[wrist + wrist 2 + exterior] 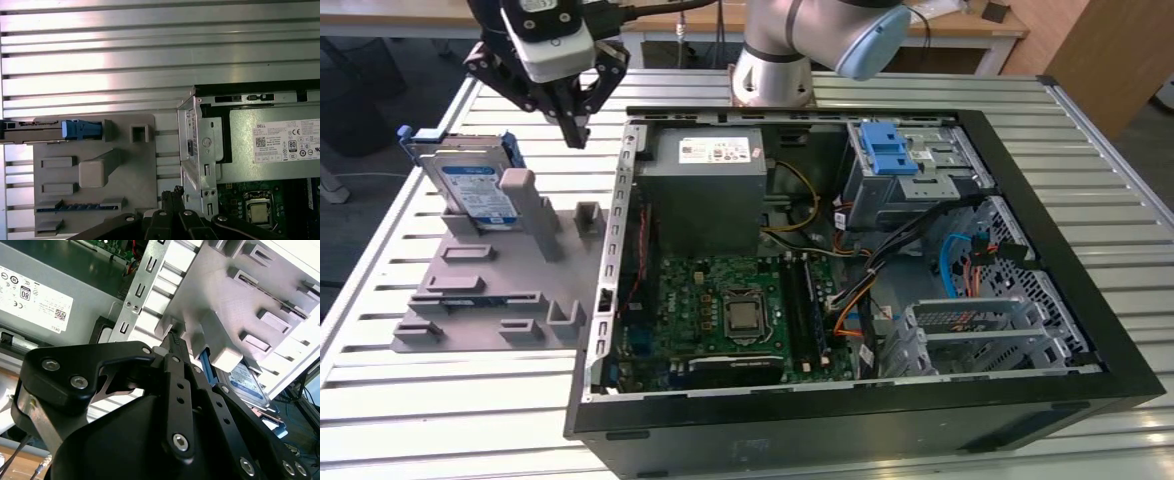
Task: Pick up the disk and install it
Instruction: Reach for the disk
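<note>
I see one gripper (pixel 574 132), clenched on nothing, hovering between one open computer case (pixel 827 425) and one grey holder (pixel 480 300), where one disk (pixel 474 190) stands upright, untouched, at the exterior view's left.

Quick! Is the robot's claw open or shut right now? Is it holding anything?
The gripper: shut, holding nothing; it hangs near the flat silver rectangular disk with the blue plastic bracket.
</note>
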